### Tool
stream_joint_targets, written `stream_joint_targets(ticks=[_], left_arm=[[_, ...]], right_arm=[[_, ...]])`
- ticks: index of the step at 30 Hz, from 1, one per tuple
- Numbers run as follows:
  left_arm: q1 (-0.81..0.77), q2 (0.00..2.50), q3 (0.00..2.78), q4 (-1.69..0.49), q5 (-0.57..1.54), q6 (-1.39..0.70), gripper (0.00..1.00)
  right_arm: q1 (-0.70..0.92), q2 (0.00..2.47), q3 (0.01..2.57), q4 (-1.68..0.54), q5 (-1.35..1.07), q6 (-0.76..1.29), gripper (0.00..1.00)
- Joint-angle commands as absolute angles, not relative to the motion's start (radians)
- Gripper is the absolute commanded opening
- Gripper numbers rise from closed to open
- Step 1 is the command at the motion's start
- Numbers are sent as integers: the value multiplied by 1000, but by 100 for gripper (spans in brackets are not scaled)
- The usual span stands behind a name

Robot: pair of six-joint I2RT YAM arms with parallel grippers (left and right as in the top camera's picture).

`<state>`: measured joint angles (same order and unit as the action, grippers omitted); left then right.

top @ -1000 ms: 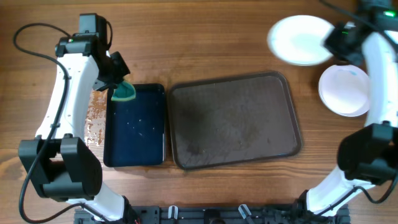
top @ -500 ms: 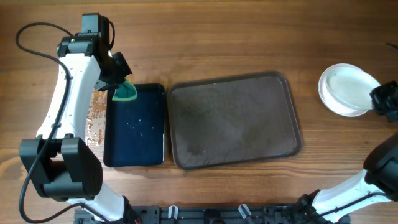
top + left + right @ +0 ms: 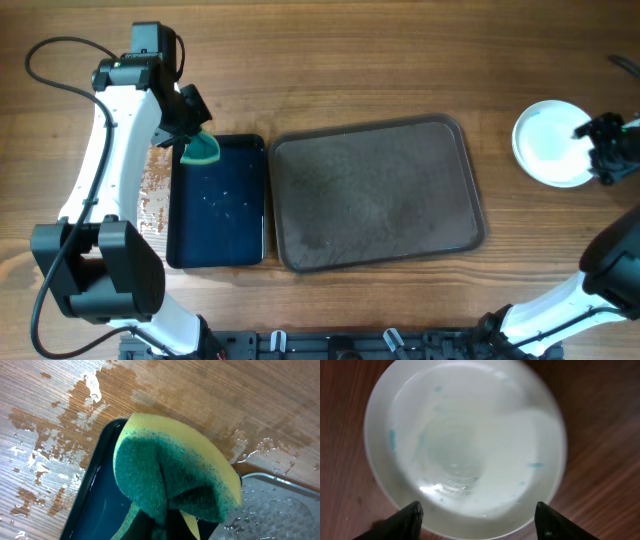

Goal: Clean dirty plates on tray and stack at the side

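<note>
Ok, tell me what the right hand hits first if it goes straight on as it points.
The right hand would meet the white plate straight ahead, framed between its open fingers; depth unclear.

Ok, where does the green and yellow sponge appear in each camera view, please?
Overhead: the sponge is left of centre, over the top left corner of the black tray.
Left wrist: the sponge fills the middle, squeezed into a fold, with the black tray under it.
Right wrist: not in it; this view shows only white plates on the wooden table.
Shared landmark: the black tray's corner, in overhead and left wrist.
</note>
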<state>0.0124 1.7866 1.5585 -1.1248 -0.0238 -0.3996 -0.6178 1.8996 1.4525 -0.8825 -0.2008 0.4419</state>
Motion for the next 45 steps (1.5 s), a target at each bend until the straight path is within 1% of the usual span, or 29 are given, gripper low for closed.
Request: stream_joint_targets(ticks=[1, 4, 5, 6, 7, 10, 13, 18, 19, 21, 23, 25, 26, 27, 29, 30, 33, 37, 40, 45], left_arm=[[12, 1782, 1558, -1166, -15, -405, 4], [3, 1782, 1501, -1216, 4, -406, 4], [-8, 1782, 1445, -1221, 4, -423, 4], [-15, 1782, 1412, -1219, 5, -443, 4], [-22, 1782, 1381, -1216, 12, -464, 4], [-46, 1782, 1265, -1155, 106, -480, 4], [-88, 1782, 1162, -1060, 142, -479, 4], [-114, 1782, 1127, -1013, 141, -480, 4], [-113, 1782, 1127, -1008, 141, -480, 8], [-113, 1782, 1127, -1005, 141, -480, 32], [-113, 1782, 1127, -1001, 141, -479, 67], [-113, 1782, 1127, -1000, 134, -479, 85], [-113, 1782, 1127, -1000, 128, -476, 91], [-113, 1781, 1127, -1000, 112, -476, 100], [-113, 1769, 1128, -1002, 54, -476, 100], [-113, 1756, 1134, -1009, 29, -475, 100], [-116, 1684, 1160, -1026, -10, -472, 100], [-139, 1531, 1174, -1029, -30, -449, 100], [-183, 1369, 1175, -1053, -99, -449, 100], [-325, 1094, 1175, -1104, -197, -449, 100]], right_arm=[[-498, 1877, 1459, -916, -248, 393, 73], [-377, 1875, 1460, -955, -244, 392, 73], [-307, 1873, 1460, -963, -233, 391, 74], [-275, 1871, 1460, -965, -233, 390, 75], [-245, 1871, 1460, -966, -233, 390, 78], [-156, 1860, 1460, -971, -233, 392, 80], [-96, 1847, 1460, -979, -233, 390, 81], [-48, 1811, 1460, -985, -212, 366, 85], [-43, 1804, 1460, -987, -201, 365, 86], [-36, 1784, 1460, -987, -199, 344, 89], [-33, 1763, 1460, -989, -199, 335, 90], [-30, 1742, 1460, -989, -199, 319, 91], [-27, 1731, 1460, -989, -198, 311, 91], [-24, 1722, 1460, -988, -199, 301, 91], [-6, 1681, 1460, -982, -182, 260, 90], [9, 1651, 1460, -979, -145, 249, 88], [68, 1551, 1460, -960, -61, 179, 79], [147, 1410, 1460, -928, 65, 157, 78], [189, 1295, 1460, -918, 147, 155, 79], [199, 1135, 1460, -936, 179, 145, 78]])
